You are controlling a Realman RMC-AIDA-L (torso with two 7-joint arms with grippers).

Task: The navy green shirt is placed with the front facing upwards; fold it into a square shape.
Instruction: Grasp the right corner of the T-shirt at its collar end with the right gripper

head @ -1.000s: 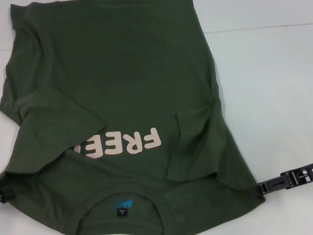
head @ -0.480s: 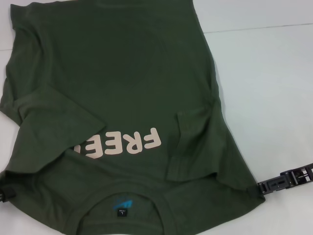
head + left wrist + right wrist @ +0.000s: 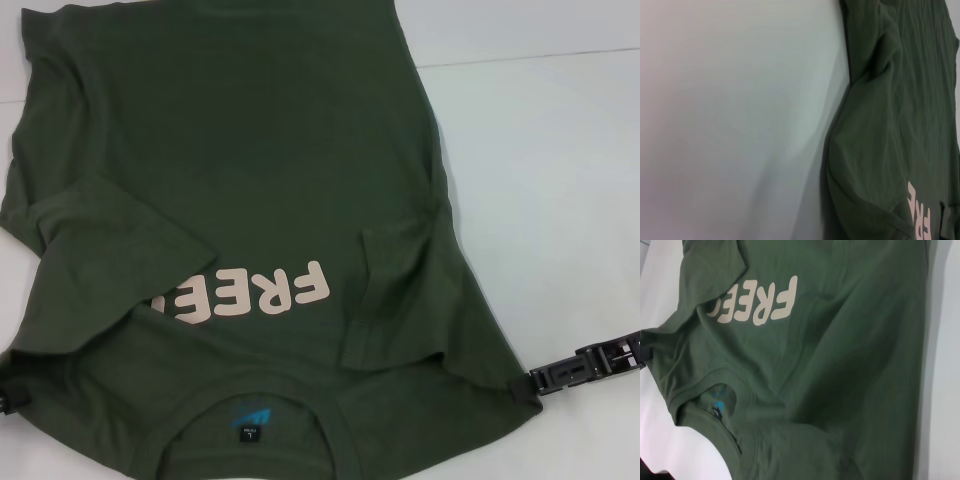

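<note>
The navy green shirt [image 3: 240,200] lay face up on the white table [image 3: 540,180], both sleeves folded inward. The right gripper [image 3: 528,384] and left gripper [image 3: 8,398] sat at its shoulders, seemingly for the next fold; the left one held the cloth, but I couldn't tell the right one's grip.

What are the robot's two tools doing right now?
Left tool: at the shirt's shoulder edge, holding it.
Right tool: at the other shoulder edge, cannot tell if it is holding it.
</note>
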